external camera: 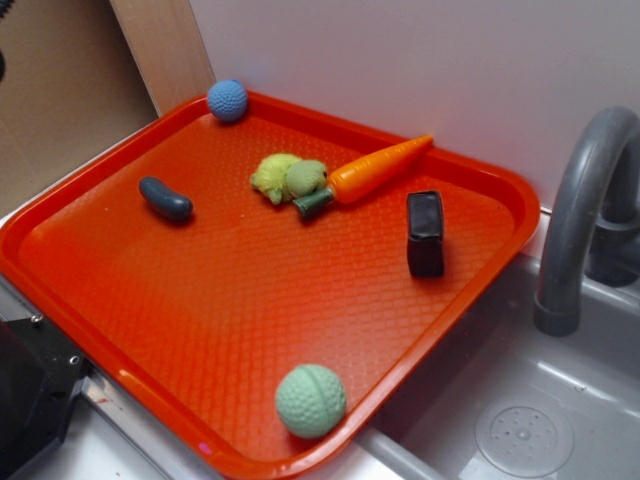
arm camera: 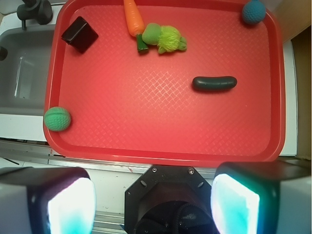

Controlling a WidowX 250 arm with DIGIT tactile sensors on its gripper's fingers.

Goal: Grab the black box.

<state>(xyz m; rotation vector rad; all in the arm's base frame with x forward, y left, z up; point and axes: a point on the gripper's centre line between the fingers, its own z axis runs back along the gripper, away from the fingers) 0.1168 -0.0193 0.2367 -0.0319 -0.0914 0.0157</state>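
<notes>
The black box is a small glossy block lying on the right side of the orange tray, near the rim next to the sink. In the wrist view the black box sits in the tray's top left corner. My gripper hangs high above the tray's near edge, open, with nothing between its fingers. It is far from the box. The gripper does not show in the exterior view.
On the tray lie a carrot, a yellow-green plush, a dark bean-shaped piece, a blue ball and a green ball. A grey sink with a faucet stands to the right. A wall rises behind.
</notes>
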